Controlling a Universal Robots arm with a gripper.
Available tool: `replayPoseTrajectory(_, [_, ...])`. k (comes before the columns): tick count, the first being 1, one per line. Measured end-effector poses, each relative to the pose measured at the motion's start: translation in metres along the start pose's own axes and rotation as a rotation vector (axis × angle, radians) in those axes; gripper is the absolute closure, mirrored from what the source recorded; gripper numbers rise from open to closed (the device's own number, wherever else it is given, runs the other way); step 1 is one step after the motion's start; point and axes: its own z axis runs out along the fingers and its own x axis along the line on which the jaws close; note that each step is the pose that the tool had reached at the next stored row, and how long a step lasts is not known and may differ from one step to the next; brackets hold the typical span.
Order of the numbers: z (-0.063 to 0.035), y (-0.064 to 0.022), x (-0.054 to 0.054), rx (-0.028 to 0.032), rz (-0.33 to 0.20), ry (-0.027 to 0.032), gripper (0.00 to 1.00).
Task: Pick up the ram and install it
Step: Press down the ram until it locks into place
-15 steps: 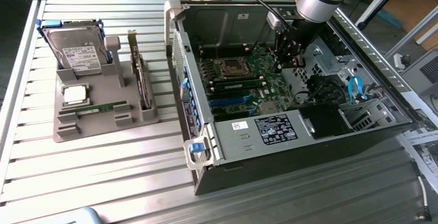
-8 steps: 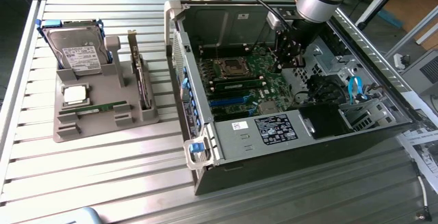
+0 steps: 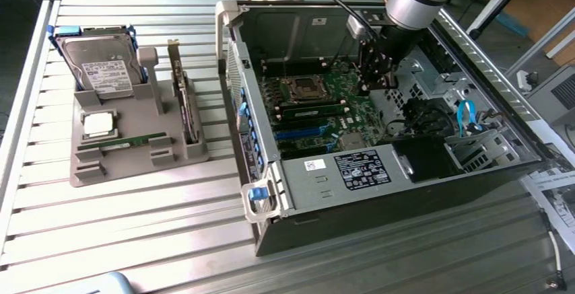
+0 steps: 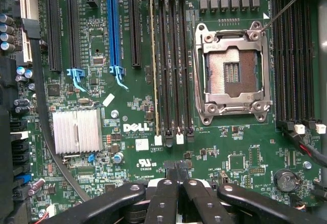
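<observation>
A ram stick (image 4: 154, 71) stands edge-up in the memory slot nearest the blue expansion slot (image 4: 113, 25) on the green motherboard (image 4: 127, 112). In the exterior view that ram stick (image 3: 312, 112) lies just below the empty CPU socket (image 3: 303, 88). A second ram stick (image 3: 126, 142) stands edge-up in the grey holder (image 3: 134, 166) outside the case. My gripper (image 4: 179, 170) hovers over the board a short way from the seated stick's end, shut, with nothing between its fingers. The gripper (image 3: 381, 82) hangs inside the open case.
The open computer case (image 3: 269, 193) sits on a slatted metal table (image 3: 134, 240). The holder also carries a hard drive (image 3: 104, 68), a silver CPU chip (image 3: 99, 124) and an upright expansion card (image 3: 184, 99). A silver heatsink (image 4: 77, 130) and cables (image 3: 465, 116) lie near the gripper.
</observation>
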Motion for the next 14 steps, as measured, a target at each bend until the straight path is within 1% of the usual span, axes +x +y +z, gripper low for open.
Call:
replayPoseTrajectory(3, [0.0001, 0.0048, 0.000, 0.0003, 0.000, 0.0000, 0.89])
replayPoseTrajectory(5, [0.0003, 0.0105, 0.001, 0.0008, 0.000, -0.0004, 0.89])
replayPoseTrajectory(11, [0.0005, 0.0162, 0.001, 0.0009, 0.000, -0.0004, 0.89])
replayPoseTrajectory(13, [0.0008, 0.0216, 0.001, 0.0009, 0.000, -0.0005, 0.89])
replayPoseTrajectory(14, [0.0009, 0.0229, 0.001, 0.0009, 0.000, -0.0006, 0.89])
